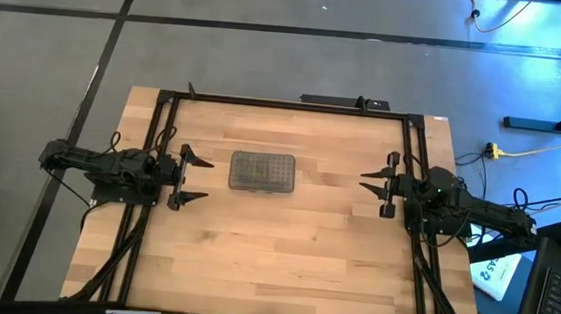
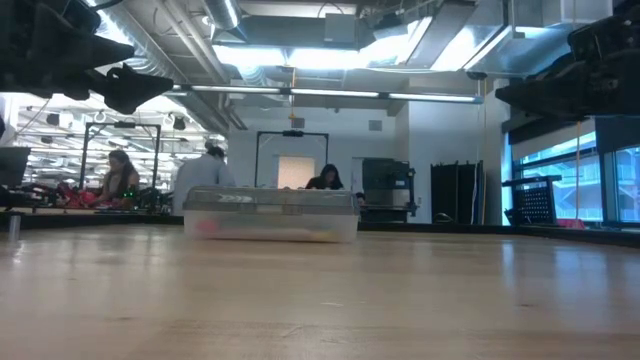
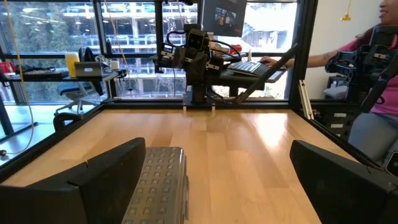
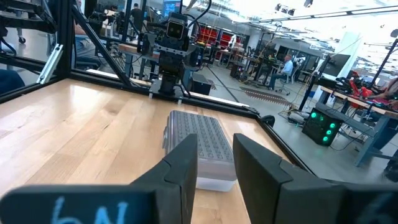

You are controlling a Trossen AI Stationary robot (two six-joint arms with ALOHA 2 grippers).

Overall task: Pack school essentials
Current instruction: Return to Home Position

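A clear rectangular case with a dotted grey lid (image 1: pixel 262 172) lies flat in the middle of the wooden table, its lid closed. In the low view, a pink shape (image 2: pixel 205 227) and a yellowish one (image 2: pixel 322 235) show faintly through the case's wall (image 2: pixel 270 222); which school essentials they are I cannot tell. My left gripper (image 1: pixel 206 179) hovers level at the case's left, wide open and empty. My right gripper (image 1: pixel 362 181) hovers level farther off at its right, its fingers a narrower gap apart and empty. Both wrist views look at the case (image 3: pixel 158 183) (image 4: pixel 199 146) past their own fingers.
A black frame (image 1: pixel 285 104) runs along the table's far edge and down both sides beside the arms. Bare wood lies around the case, widest toward the near edge (image 1: pixel 271 277). People sit at benches in the room beyond the table (image 2: pixel 205 175).
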